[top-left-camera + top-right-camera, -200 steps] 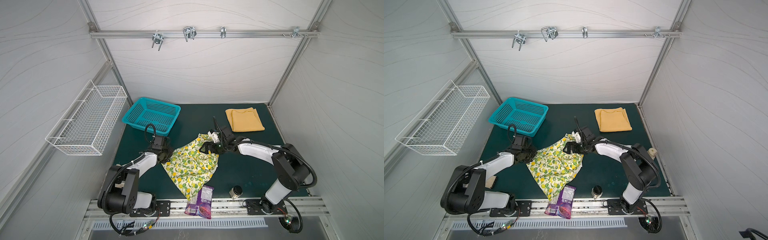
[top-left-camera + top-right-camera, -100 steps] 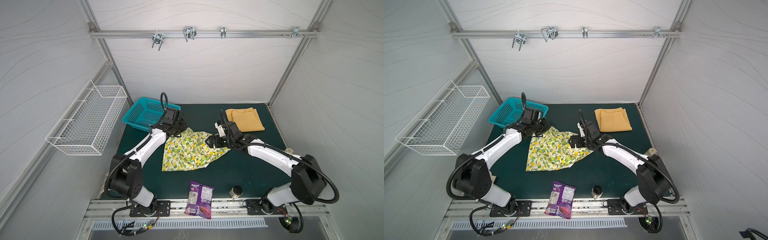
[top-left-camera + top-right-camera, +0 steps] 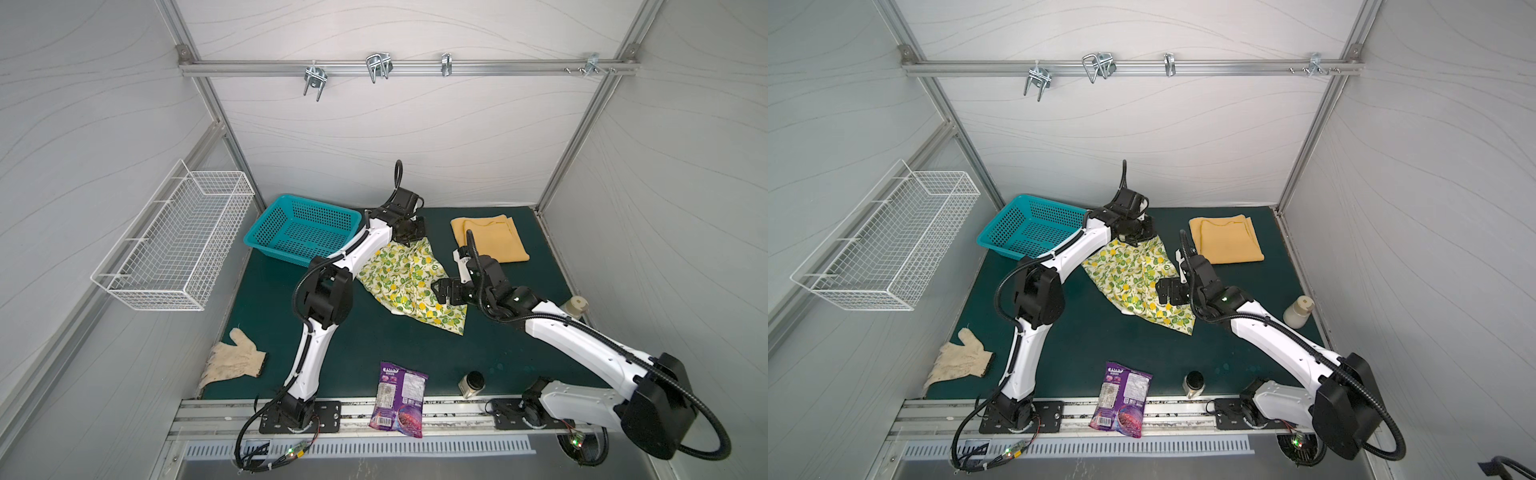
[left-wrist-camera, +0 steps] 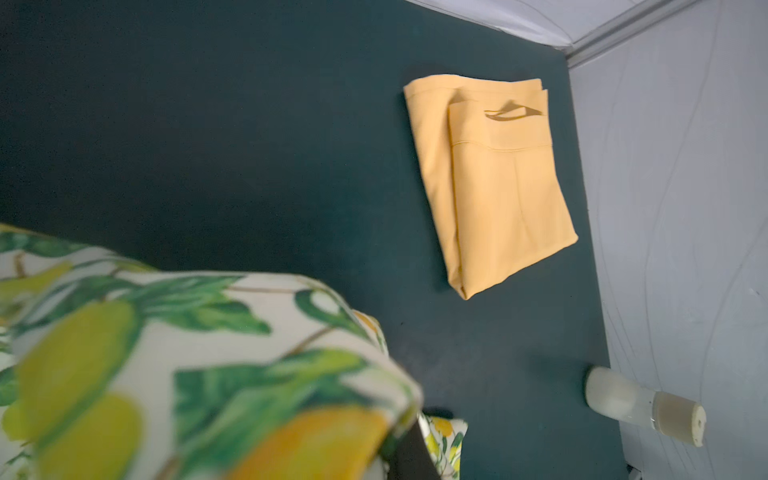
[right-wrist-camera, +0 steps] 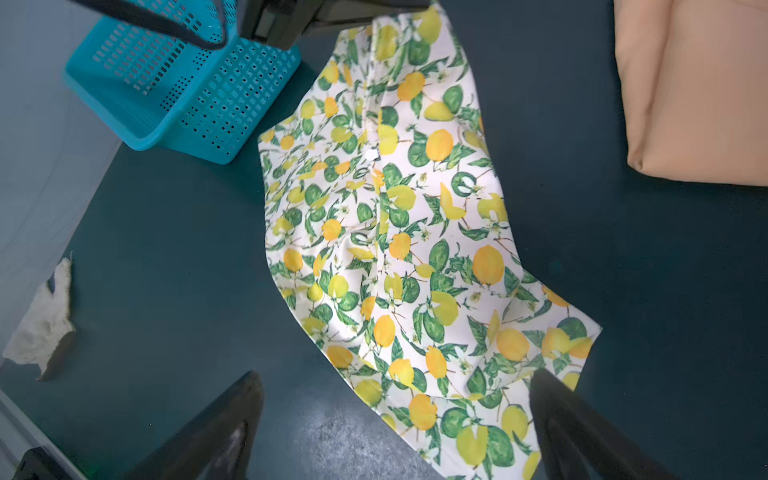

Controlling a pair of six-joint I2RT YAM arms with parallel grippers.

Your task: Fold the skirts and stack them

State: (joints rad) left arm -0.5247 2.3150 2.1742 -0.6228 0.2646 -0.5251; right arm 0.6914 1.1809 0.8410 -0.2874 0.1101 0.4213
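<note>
The lemon-print skirt lies spread on the green mat, stretched from the back centre toward the front right. My left gripper is shut on its far corner, next to the teal basket. In the left wrist view the cloth drapes over the jaws and hides them. My right gripper hovers open over the skirt's right edge and holds nothing. The mustard-yellow skirt lies folded at the back right.
A teal basket stands at the back left. A purple snack bag and a small jar lie at the front edge. A white bottle stands by the right wall, a glove at the front left. A wire basket hangs on the left wall.
My left gripper has carried the lemon skirt's corner from the middle left to the back centre, dragging the cloth out along the mat. The right gripper has shifted slightly right and stays open.
</note>
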